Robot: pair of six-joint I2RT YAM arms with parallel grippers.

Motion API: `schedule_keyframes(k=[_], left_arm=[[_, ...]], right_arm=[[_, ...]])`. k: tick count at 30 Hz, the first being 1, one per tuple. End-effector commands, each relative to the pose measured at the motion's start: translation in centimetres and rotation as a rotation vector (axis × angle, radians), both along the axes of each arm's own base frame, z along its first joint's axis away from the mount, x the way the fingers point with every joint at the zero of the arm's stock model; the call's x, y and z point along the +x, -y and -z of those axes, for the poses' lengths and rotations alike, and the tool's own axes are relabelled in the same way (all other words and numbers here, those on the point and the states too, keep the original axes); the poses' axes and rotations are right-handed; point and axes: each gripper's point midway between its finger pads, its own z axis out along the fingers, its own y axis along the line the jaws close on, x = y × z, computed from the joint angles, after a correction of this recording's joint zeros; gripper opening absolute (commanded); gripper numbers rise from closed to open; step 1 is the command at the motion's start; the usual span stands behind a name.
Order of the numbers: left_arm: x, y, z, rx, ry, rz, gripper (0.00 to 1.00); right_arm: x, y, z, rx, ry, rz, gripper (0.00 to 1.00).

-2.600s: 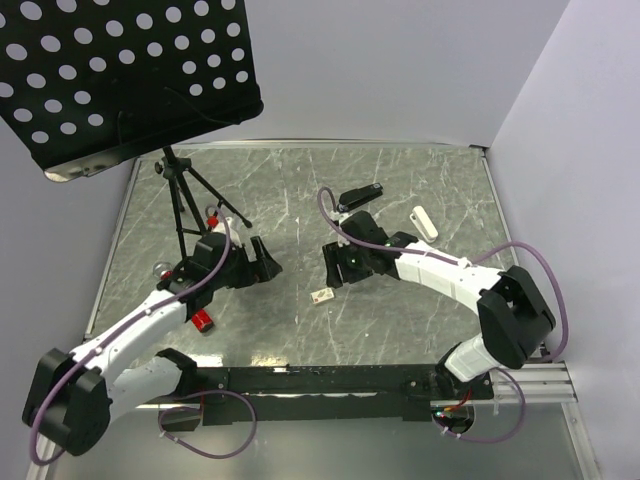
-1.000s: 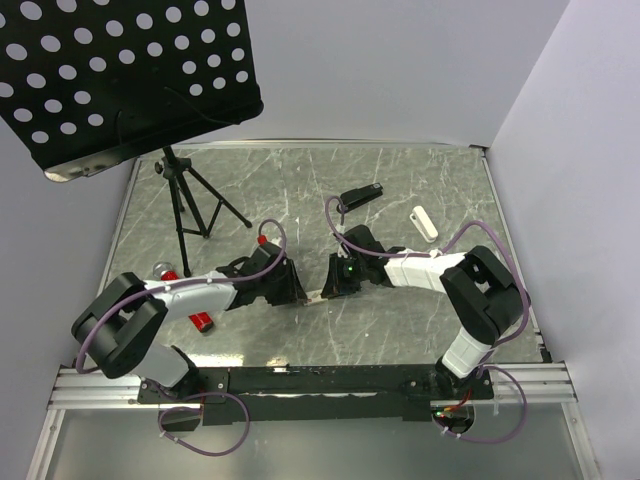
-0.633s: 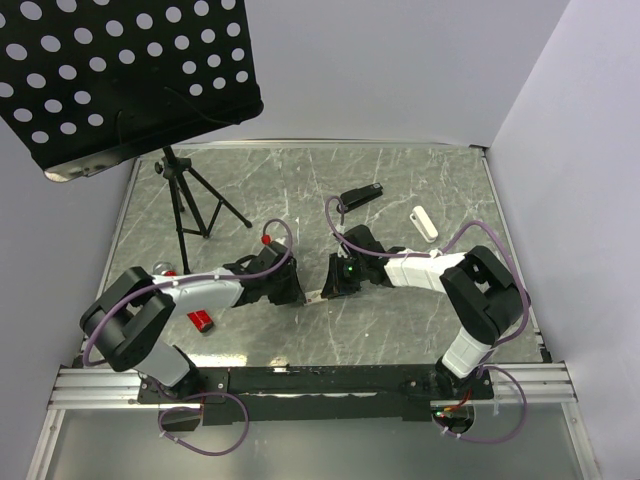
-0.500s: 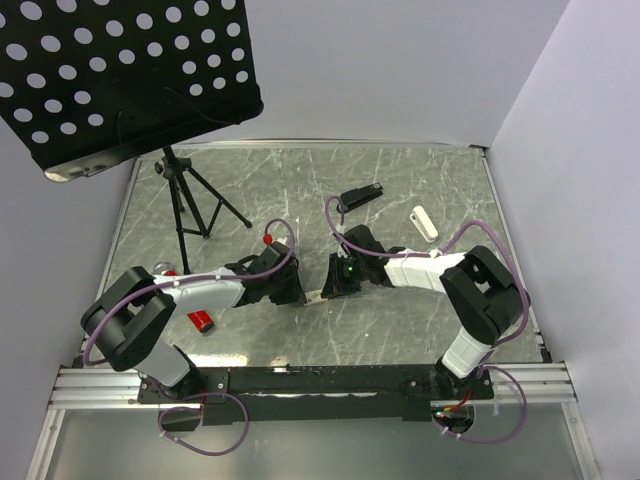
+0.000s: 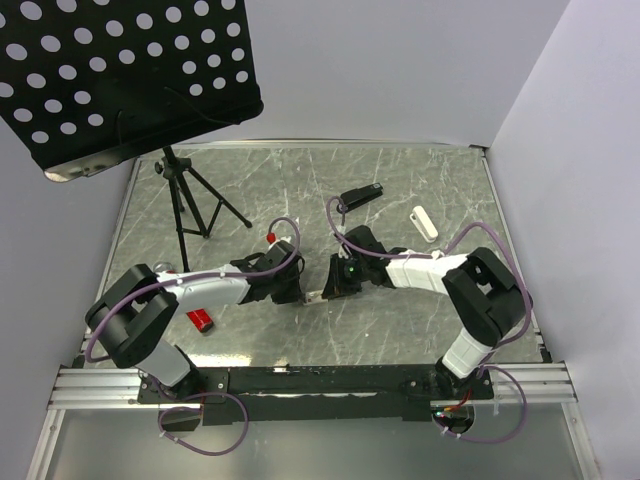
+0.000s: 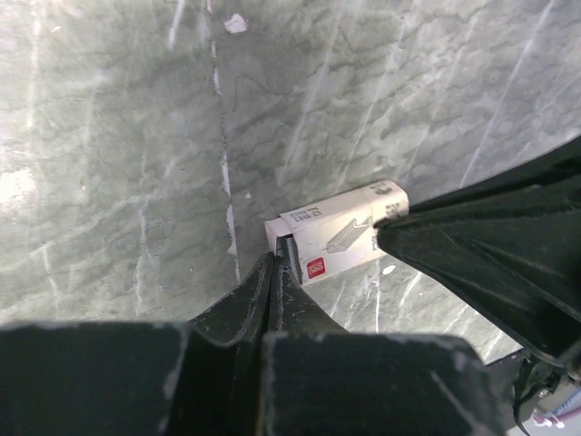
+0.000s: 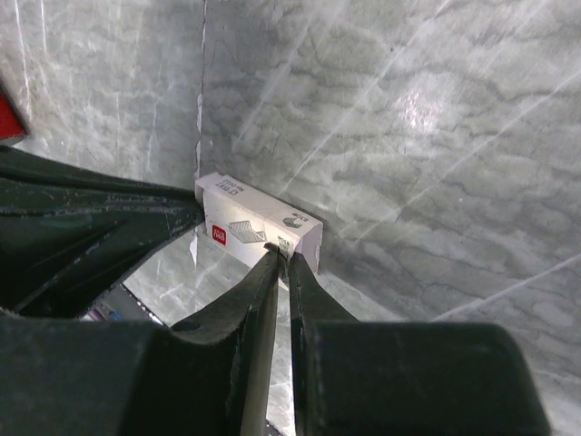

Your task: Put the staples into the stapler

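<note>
The staples are a small white box with a red mark (image 5: 316, 296), lying on the table between my two grippers. In the left wrist view the box (image 6: 340, 234) lies flat and my left gripper (image 6: 282, 251) is shut, its tips at the box's left end. In the right wrist view my right gripper (image 7: 285, 260) is shut on the near edge of the box (image 7: 254, 225), with a thin gap between its fingers. A black stapler (image 5: 360, 195) and a small white stapler (image 5: 425, 222) lie farther back, away from both grippers.
A black tripod (image 5: 186, 205) holding a perforated music stand (image 5: 120, 70) occupies the back left. A small red object (image 5: 202, 321) lies on the table beside the left arm. Walls close the table at the back and right.
My left gripper has reached the box's left end and closed beside it, having stood open a second ago. The right gripper has also come down and closed, and the box has stayed in place.
</note>
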Motion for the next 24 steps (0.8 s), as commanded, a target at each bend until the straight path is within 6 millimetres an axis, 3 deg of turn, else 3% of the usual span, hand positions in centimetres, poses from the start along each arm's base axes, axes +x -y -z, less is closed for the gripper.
schedule_keyframes(k=[1,11,24], left_arm=[[0.5,-0.8,0.1,0.069,0.012,-0.022,0.01],[0.7,-1.3,-0.3,0.089,0.024,-0.035,0.01],[1.0,-0.6,-1.4,0.054,0.037,-0.03,0.01]], right_arm=[[0.2,0.5,-1.3,0.033,0.025,0.014,0.15],[0.3,1.4,-1.3,0.057,0.015,0.036,0.02],[0.6,2.7,-1.4,0.058,0.024,0.057,0.0]])
